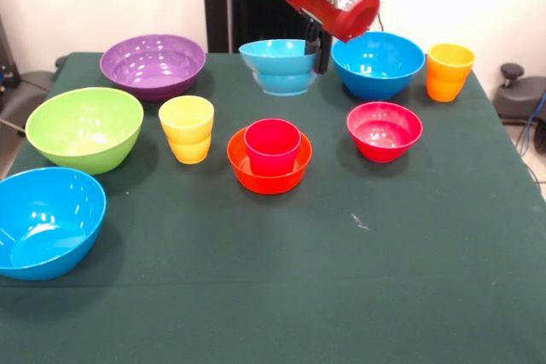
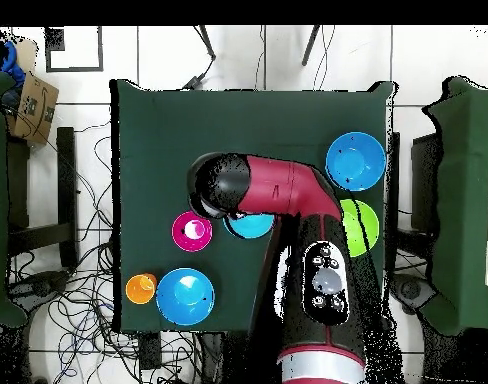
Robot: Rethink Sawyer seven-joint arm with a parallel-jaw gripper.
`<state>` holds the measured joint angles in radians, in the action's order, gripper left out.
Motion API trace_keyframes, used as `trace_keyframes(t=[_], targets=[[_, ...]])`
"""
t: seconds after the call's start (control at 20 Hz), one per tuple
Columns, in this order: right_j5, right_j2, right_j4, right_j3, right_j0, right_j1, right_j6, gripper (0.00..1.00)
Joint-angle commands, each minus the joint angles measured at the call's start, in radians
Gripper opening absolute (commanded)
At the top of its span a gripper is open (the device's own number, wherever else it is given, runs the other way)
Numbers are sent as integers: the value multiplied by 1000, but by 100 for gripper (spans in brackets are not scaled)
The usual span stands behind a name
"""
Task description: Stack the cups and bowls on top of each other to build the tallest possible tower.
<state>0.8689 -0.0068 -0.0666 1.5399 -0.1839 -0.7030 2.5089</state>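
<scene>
The orange bowl (image 1: 270, 173) sits mid-table with the red-pink cup (image 1: 272, 146) standing upright inside it. The yellow cup (image 1: 187, 129) is just left of it, and the small red bowl (image 1: 384, 130) is to its right. Along the far side stand the purple bowl (image 1: 153, 64), a blue bowl (image 1: 378, 64) and the orange cup (image 1: 449, 72). My gripper (image 1: 320, 50) is shut on the light blue bowl's right rim and holds it up in the air. The lime green bowl (image 1: 84, 128) and a second blue bowl (image 1: 47, 221) are at the left.
In the overhead view the red and black arm (image 2: 278, 190) covers the table's middle and hides several pieces. A blue bowl (image 2: 355, 162), the lime green bowl (image 2: 366, 226), the red bowl (image 2: 192, 231), the orange cup (image 2: 141, 288) and another blue bowl (image 2: 185, 296) show around it.
</scene>
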Motion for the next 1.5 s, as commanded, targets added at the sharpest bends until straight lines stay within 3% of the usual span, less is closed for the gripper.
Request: trace_keyframes(t=[0.05,0.95,1.5], targets=[[23,124,-104,-35,-24,53,-254,0],[-43,156,-182,-15,-44,81,-187,0],[94,215,-220,-162,-70,143,-284,0]])
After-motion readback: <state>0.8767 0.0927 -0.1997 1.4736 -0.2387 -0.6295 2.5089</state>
